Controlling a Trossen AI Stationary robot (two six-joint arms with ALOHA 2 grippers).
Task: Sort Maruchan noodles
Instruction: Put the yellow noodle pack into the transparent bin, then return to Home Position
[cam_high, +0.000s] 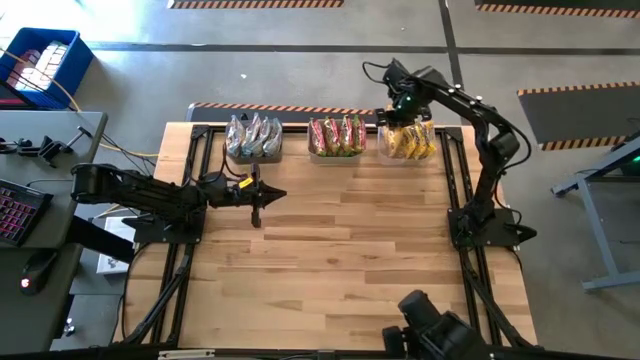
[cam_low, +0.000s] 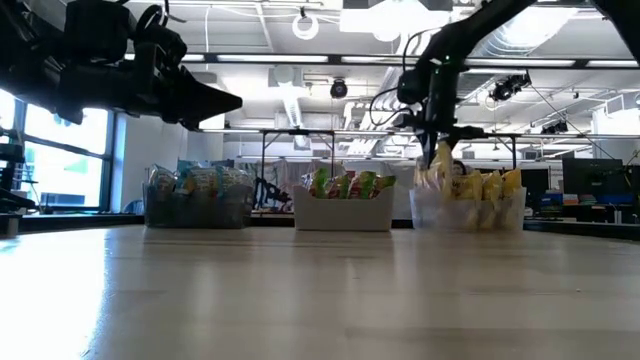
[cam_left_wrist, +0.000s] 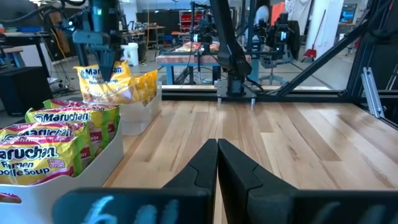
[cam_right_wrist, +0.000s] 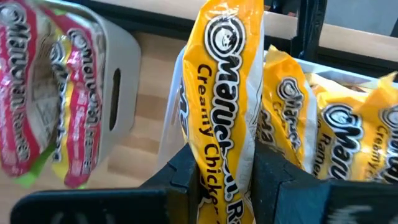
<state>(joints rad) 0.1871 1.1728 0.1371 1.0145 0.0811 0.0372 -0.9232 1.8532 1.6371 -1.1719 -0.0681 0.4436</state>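
Clamped in the right end effector (cam_right_wrist: 227, 171) is a yellow Creamy Chicken packet (cam_right_wrist: 227, 93), which is held upright over the right-hand bin (cam_high: 404, 152) at the tabletop's (cam_high: 340, 260) far edge, where other yellow packets (cam_right_wrist: 348, 137) are already stood on end; the placing step is judged to be in hand, and lowering into a gap before release is what seems called for next. Over the tabletop's left side the left end effector (cam_high: 265, 195) is parked, pressed together and empty. Packets in the left bin (cam_high: 252, 152) are hard to read, and the held packet's lower end is hidden by the fingers.
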